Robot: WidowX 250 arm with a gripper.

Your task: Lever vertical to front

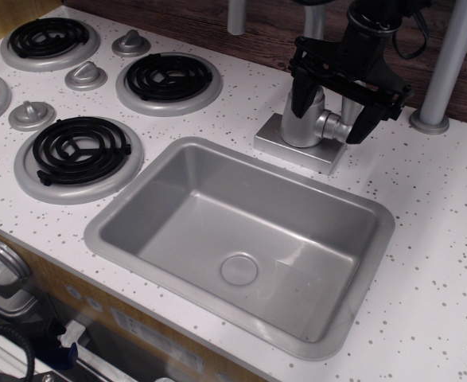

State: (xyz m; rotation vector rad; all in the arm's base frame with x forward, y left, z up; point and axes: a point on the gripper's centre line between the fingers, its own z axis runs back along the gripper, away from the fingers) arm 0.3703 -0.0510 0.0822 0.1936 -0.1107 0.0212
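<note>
The lever's round stub joint [333,126] sticks out to the right of the silver faucet body [305,119], which stands on a square base plate [297,151] behind the sink. The lever's flat paddle is mostly hidden behind my black gripper. My gripper [334,109] hangs down from the top right with its jaws spread. The left finger [303,94] is against the faucet body and the right finger [365,119] is just right of the stub. It looks open, with the stub between the fingers.
A grey sink basin [106,231] fills the middle. Black coil burners [78,151] and round silver knobs [86,76] lie at the left. A grey post [448,64] stands at the right, and a wooden wall runs along the back.
</note>
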